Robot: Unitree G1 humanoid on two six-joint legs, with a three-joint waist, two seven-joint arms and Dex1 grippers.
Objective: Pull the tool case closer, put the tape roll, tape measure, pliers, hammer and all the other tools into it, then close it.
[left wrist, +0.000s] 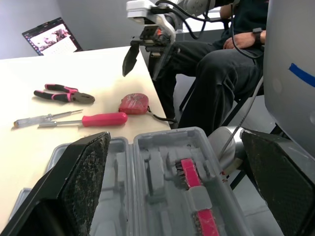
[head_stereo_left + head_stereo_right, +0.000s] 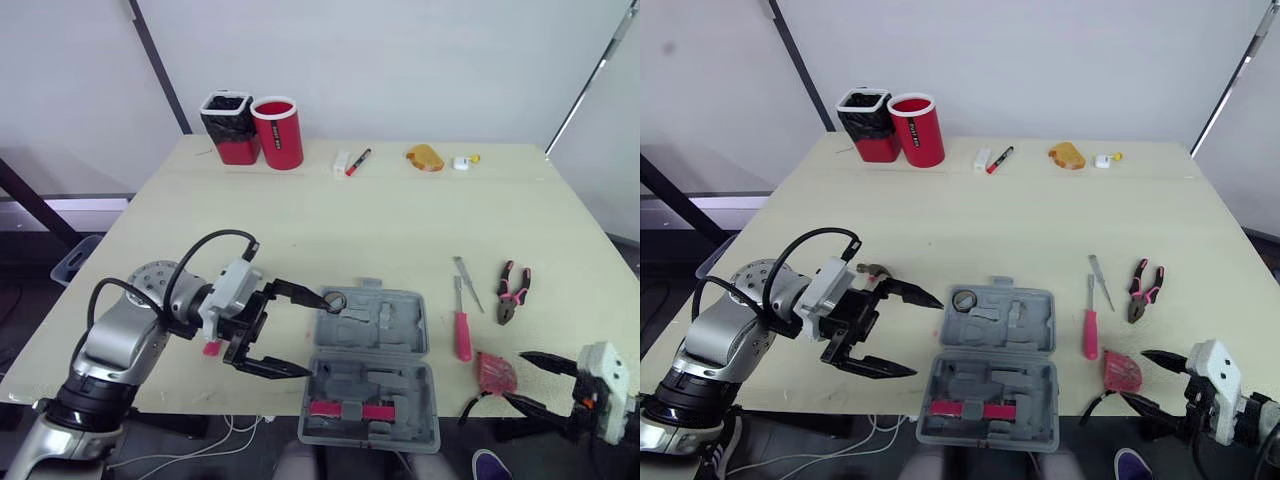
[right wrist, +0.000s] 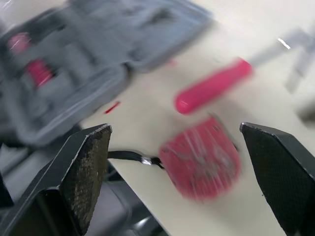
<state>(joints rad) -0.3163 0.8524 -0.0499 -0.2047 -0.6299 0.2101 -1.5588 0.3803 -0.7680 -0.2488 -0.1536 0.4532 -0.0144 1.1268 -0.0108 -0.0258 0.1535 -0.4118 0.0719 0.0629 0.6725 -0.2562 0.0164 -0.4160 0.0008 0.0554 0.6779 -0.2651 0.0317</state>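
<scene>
The tool case [image 2: 370,370] lies open at the near edge of the surface [image 2: 300,220], ready for loading. My left gripper [image 2: 312,335] stands spread just beside its left side, I think to steady it. My right gripper [image 2: 518,378], also open, faces the red tape measure [image 2: 495,372].

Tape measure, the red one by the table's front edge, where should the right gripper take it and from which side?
Probably across the rounded body of the tape measure, not its thin black strap. It lies flat near the front edge, so bring the open right gripper in from the robot's side, fingers straddling it.
</scene>
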